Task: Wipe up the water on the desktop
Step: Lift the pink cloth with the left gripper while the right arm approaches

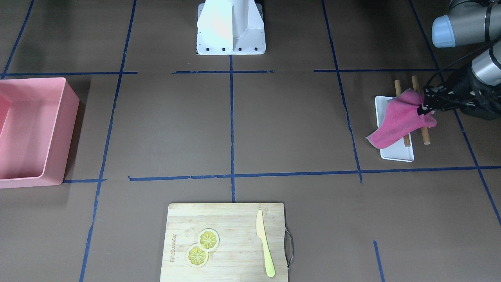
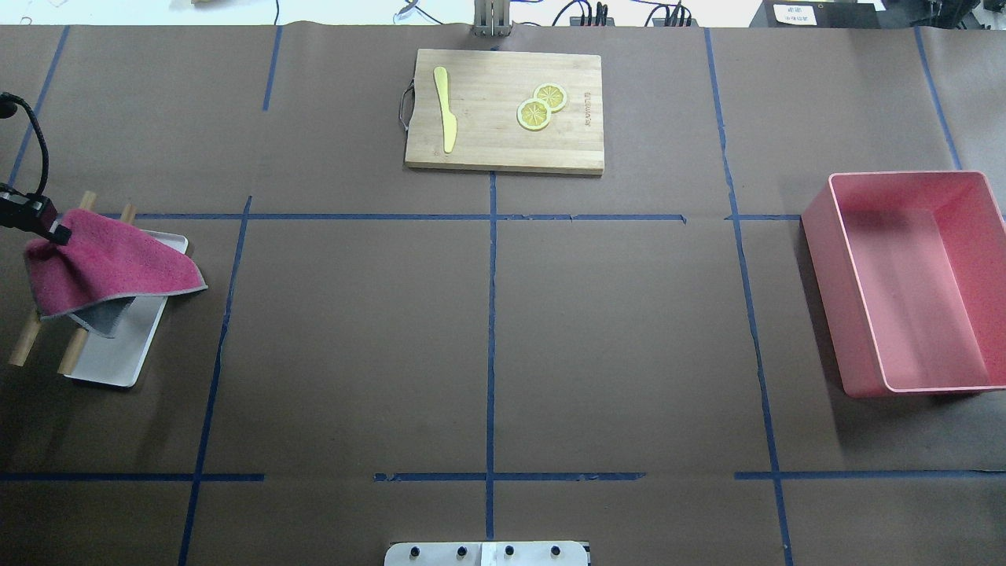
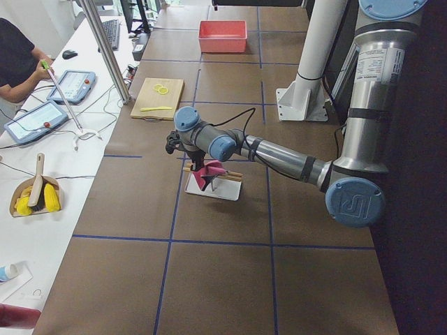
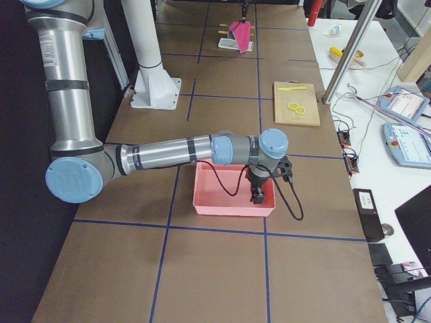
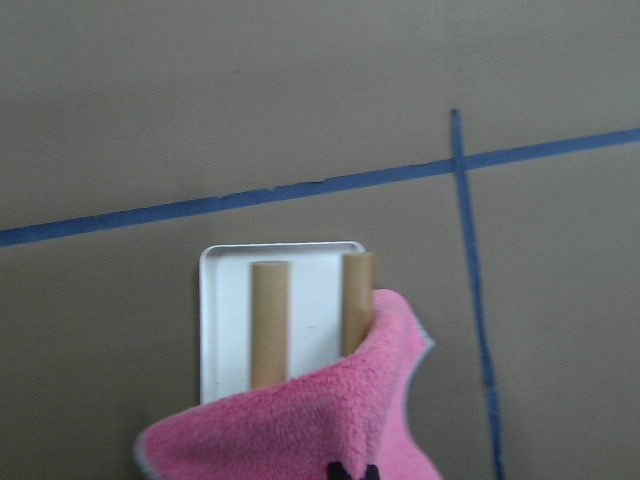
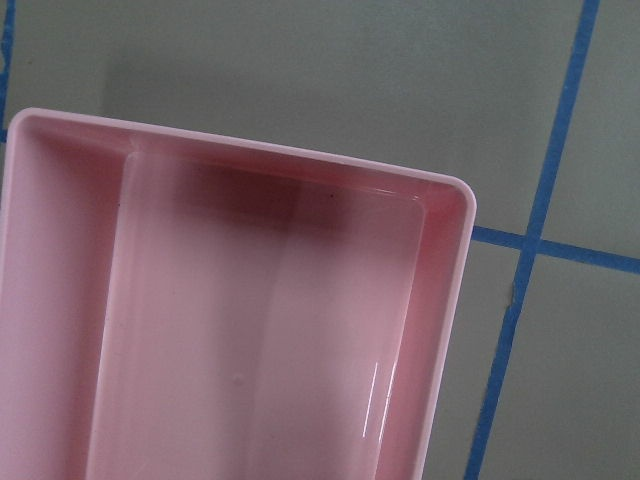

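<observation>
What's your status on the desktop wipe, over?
Left end effector shut on pink cloth, above white tray. Right end effector over pink bin, state unclear. Desktop: no water visible. Cutting board sits at operators' edge.

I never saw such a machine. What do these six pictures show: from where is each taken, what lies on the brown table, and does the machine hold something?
These are two robot arms at a taped brown desktop. Two pictures look down from front and behind, two from the table's ends, two from wrist cameras. The left gripper is shut on a pink cloth over a white tray with two wooden rods. The right gripper hangs over a pink bin; open or shut, I cannot tell. A cutting board holds lemon slices and a yellow knife. I see no water.
</observation>
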`<act>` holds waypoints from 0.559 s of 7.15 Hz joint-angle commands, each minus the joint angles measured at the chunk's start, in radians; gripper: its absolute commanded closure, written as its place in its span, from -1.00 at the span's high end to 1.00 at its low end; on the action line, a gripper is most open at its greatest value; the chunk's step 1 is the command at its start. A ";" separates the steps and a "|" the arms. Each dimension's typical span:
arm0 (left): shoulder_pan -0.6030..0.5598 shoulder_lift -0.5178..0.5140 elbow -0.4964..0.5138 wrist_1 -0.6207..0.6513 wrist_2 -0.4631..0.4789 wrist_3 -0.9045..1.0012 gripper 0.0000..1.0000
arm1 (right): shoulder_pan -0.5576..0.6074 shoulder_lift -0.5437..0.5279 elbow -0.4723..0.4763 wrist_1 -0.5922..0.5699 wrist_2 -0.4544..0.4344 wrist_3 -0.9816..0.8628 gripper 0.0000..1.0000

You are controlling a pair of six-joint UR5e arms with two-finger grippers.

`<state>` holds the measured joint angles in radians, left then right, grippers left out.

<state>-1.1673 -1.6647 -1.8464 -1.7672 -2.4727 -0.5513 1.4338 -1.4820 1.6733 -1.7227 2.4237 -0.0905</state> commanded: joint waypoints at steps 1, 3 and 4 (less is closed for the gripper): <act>0.000 -0.119 -0.033 0.002 -0.031 -0.228 -1.00 | -0.022 0.015 0.008 0.000 0.000 0.000 1.00; 0.094 -0.261 -0.028 0.000 -0.019 -0.474 -1.00 | -0.076 0.020 0.049 0.141 -0.002 0.003 1.00; 0.179 -0.335 -0.017 0.000 0.053 -0.590 -1.00 | -0.111 0.013 0.049 0.258 -0.002 0.093 1.00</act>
<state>-1.0757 -1.9138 -1.8717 -1.7670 -2.4746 -0.9993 1.3607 -1.4646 1.7147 -1.5952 2.4227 -0.0643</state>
